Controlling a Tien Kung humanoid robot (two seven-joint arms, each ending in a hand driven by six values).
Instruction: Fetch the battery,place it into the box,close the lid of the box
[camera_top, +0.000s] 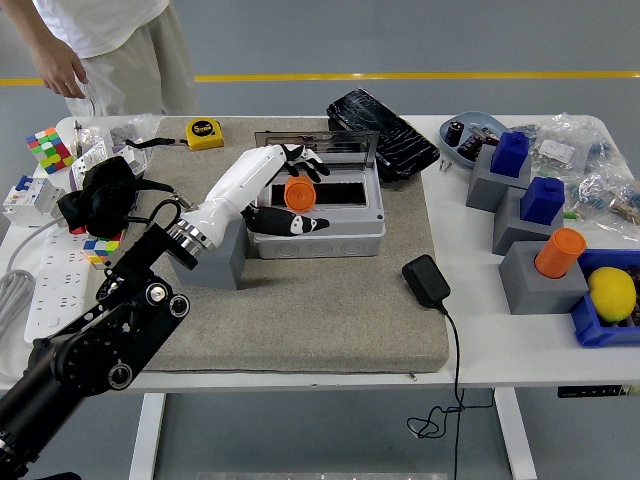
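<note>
One view only, from my head, mounted high on my side of the counter (470, 350), facing forward and down. Near edge runs across the lower frame; floor and counter legs show below it. Far edge sits near the top, grey floor with a yellow line beyond. Moderate distance: nearly the full counter width fits.
</note>
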